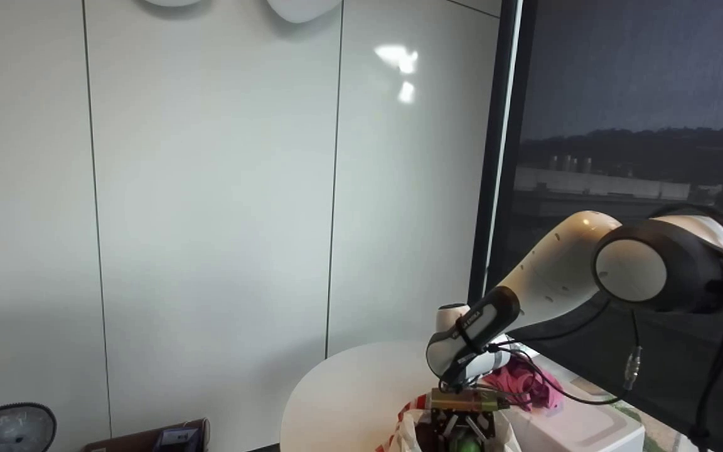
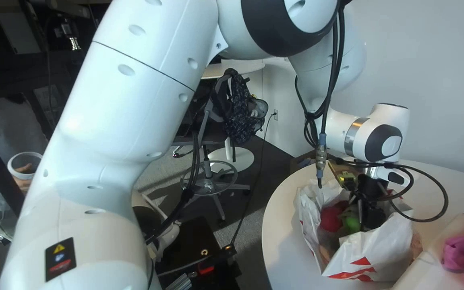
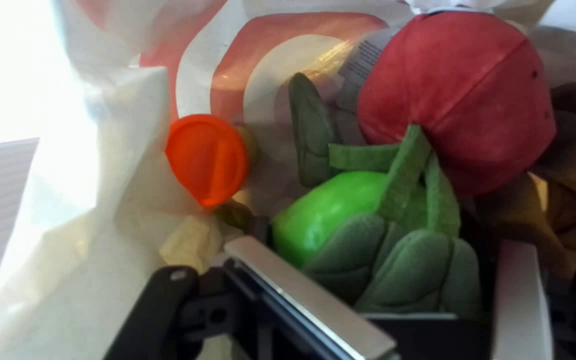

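2 parted fingers astride plush leaves, in bag on round table near wall

Support: white table, smooth top, rounded edge, seen in both exterior views. Directly on it: one white bag with red markings, standing upright, mouth open, sides creased, set in from the rounded edge. Close beside the bag: a white box with rounded corners; cannot tell whether it rests on the tabletop or stands off it
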Robot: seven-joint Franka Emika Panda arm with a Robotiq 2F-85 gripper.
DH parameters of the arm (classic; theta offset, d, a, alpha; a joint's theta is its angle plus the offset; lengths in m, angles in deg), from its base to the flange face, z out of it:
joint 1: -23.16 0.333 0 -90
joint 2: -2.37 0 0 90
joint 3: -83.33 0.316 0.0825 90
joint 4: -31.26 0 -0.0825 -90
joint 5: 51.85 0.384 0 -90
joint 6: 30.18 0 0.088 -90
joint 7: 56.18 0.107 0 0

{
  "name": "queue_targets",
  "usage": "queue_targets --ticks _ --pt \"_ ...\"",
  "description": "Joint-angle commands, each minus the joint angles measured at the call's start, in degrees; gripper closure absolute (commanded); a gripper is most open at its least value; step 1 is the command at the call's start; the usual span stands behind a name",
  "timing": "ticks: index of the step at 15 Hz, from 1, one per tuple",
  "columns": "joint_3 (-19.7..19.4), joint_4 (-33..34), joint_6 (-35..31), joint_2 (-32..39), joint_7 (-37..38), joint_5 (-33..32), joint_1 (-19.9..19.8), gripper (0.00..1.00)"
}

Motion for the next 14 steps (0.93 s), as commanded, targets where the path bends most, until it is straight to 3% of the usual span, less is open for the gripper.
queue_targets --ticks 1,8,14 --pt "2.39 -0.69 5.77 -9.47 -3.38 1.31 -1.02 0.39" --pt "2.94 1.74 12.53 -23.9 -3.65 -2.94 -1.53 0.39" --pt "1.18 2.67 14.87 -26.72 -0.88 -5.82 -6.86 0.39"
